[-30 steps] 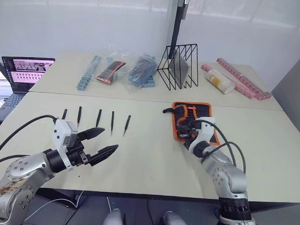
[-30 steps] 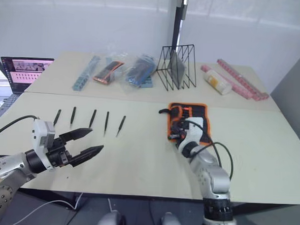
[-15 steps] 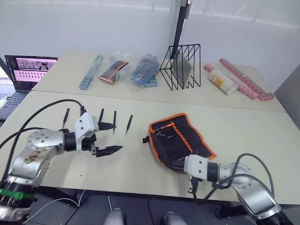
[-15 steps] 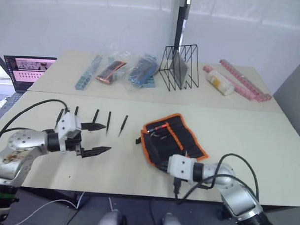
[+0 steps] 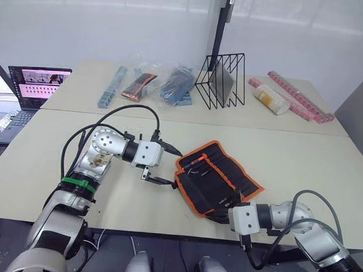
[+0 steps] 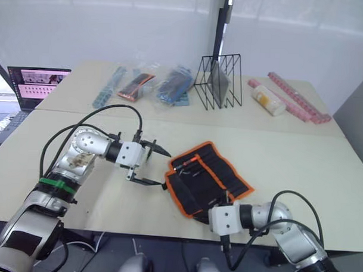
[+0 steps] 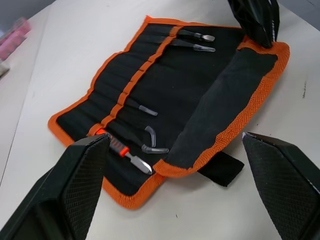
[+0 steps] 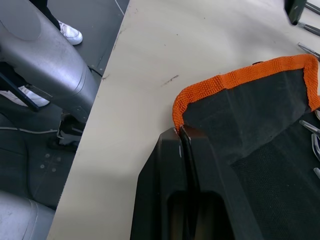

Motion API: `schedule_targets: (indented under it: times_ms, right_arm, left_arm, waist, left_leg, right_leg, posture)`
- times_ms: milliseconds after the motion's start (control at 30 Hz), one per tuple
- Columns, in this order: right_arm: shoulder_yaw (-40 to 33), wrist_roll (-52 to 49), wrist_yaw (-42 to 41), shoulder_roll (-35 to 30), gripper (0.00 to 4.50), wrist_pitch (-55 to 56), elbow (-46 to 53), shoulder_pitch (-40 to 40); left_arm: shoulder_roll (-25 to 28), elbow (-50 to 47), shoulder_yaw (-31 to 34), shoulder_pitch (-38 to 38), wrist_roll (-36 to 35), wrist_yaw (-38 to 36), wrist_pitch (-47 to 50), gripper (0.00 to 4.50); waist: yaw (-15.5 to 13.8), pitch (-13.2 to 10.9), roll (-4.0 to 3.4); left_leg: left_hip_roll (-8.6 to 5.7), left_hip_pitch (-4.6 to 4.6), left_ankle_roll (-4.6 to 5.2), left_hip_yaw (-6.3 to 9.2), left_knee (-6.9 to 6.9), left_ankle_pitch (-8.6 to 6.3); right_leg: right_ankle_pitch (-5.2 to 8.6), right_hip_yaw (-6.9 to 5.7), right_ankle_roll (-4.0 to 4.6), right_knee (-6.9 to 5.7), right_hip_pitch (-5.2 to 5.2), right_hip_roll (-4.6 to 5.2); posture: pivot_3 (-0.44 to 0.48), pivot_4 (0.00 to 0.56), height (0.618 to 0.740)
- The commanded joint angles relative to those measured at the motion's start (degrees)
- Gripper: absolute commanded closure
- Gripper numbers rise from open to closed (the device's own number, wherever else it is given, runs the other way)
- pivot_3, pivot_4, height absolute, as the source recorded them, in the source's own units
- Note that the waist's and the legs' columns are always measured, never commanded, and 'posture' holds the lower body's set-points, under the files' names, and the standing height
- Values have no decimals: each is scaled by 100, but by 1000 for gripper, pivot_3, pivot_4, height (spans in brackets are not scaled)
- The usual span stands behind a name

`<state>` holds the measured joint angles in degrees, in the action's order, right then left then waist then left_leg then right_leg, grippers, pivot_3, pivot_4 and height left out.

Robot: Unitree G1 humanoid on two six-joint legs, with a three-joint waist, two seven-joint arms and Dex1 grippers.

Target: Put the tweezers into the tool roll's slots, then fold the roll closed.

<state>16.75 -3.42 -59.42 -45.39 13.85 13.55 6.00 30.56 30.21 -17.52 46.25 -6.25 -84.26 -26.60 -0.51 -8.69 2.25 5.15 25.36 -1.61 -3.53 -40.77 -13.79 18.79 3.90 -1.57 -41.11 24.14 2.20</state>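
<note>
Nearest you, your right end effector (image 8: 184, 150) has its fingers pinched shut on the near orange-trimmed corner of the tool roll (image 5: 219, 179), close to the front edge of the tabletop (image 5: 43, 167). That grip looks meant to anchor the fabric, so the roll stays flat and open while the other arm works over it.

The roll lies spread open and turned at a slant on the tabletop, inner face up, with one long flap already lying folded over part of it. Some tweezers (image 7: 192, 41) sit in the slots (image 7: 131, 88) with their ends poking out past the orange pocket band; I count about five ends, though one piece has an orange handle and I can't be sure it is one of them. Several more still lie loose on the tabletop, so I judge the loading unfinished and the fold a later step.

Just beyond, your left end effector (image 5: 164, 166) hangs spread wide and holding nothing, its two black fingers standing either side of the roll's left end, just beside the black strap (image 5: 177, 185).

Farther back, well apart from the work, stand a black wire rack (image 5: 220, 79), some plastic-bagged packets (image 5: 153, 86) and a laptop (image 5: 37, 86).
</note>
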Motion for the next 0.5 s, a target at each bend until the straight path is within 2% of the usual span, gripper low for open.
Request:
schedule_targets:
  times_ms: [33,67,100,500]
  right_arm:
    - [-186,22,104,-6,4467,-86,242,-10]
    - [-191,18,116,-8,4467,-130,290,-30]
    - [-194,13,123,-10,4500,-169,337,-47]
    - [-278,11,183,-31,4500,-490,640,-159]
  left_arm:
    - [-141,402,-126,173,213,-68,-467,0]
    - [-194,489,-129,204,208,-79,-523,0]
    - [-236,579,-135,244,231,-68,-598,571]
    - [-407,1090,-173,350,522,91,-1319,4476]
  waist:
    - [-5,0,0]
    - [-11,0,0]
    - [-15,0,0]
    - [-18,0,0]
  left_leg:
    - [-1,0,0,1,0,0]
    - [-2,1,0,1,-1,0]
    - [-2,2,0,2,-2,0]
    - [-7,3,1,9,-3,0]
  right_leg:
    - [0,0,0,0,0,0]
    - [0,0,-1,0,-1,0]
    - [-1,0,-2,0,-1,1]
    - [-2,0,-5,0,-6,1]
  posture:
    - [0,150,684]
    - [0,150,684]
    - [0,150,684]
    - [0,150,684]
